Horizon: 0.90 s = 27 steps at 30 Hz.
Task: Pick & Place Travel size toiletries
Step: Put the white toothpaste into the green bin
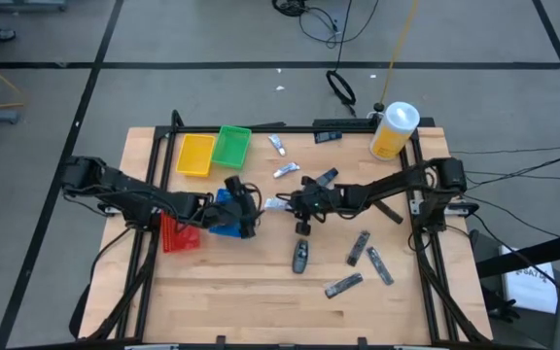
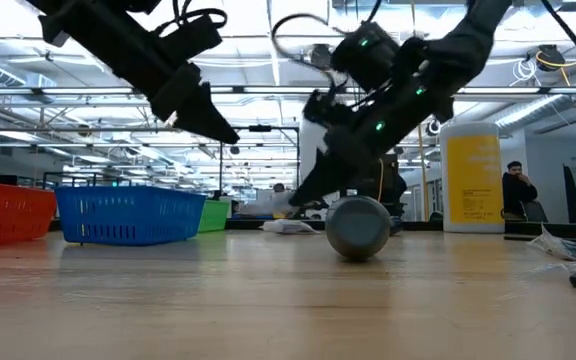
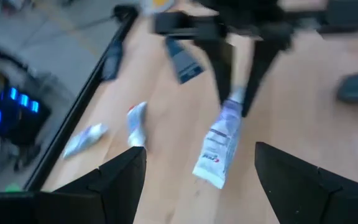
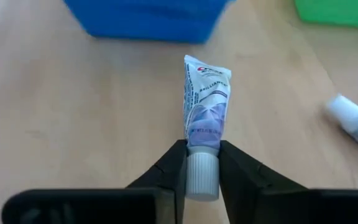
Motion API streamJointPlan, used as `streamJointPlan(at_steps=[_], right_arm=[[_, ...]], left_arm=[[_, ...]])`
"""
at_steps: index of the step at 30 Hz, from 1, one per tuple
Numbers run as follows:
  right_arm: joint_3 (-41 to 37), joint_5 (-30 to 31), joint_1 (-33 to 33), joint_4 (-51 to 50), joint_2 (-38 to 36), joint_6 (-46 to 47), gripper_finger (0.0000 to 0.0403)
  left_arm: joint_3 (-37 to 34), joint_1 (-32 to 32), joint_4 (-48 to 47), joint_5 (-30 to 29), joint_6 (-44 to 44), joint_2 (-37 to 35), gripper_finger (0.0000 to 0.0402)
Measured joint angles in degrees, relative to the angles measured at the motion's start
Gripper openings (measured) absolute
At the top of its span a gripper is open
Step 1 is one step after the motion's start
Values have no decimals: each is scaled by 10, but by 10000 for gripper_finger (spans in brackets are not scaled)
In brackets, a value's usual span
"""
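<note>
A: What is your right end effector (image 4: 202, 163) doing?
B: I am pinching the capped end of a small toothpaste tube (image 4: 206, 102) near the middle of the surface (image 4: 73, 112).
A: And beyond it?
B: My left end effector (image 3: 201, 171) is hanging spread, facing the tube, above the blue tray (image 1: 227, 218).

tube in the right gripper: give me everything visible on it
The small toothpaste tube is white-silver with blue and purple print, a red mark near its flat crimped end and a ribbed white cap. It looks like soft laminate, uncrushed. The right gripper is shut on the cap end, one finger on each side. The tube points away from it toward the blue tray, crimp short of the tray, near the table's middle. Whether it rests on the wood is unclear.
</note>
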Motion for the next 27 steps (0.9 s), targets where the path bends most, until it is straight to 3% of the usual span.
streamJointPlan(at_steps=[5, 12, 17, 21, 27], right_arm=[[-32, -15, 1, 57, -22, 8, 71], [-41, -46, 0, 95, -22, 20, 66], [-42, -45, 2, 95, -22, 21, 73], [-41, -44, 2, 98, -22, 21, 72], [-41, -43, 2, 92, -22, 21, 71]], left_arm=[[1, -21, 76, 1, 83, 63, 296], [6, -24, 195, -74, 147, 147, 296], [14, -24, 198, -88, 169, 175, 292], [20, -24, 199, -91, 176, 190, 254], [25, -24, 199, -106, 180, 189, 156]])
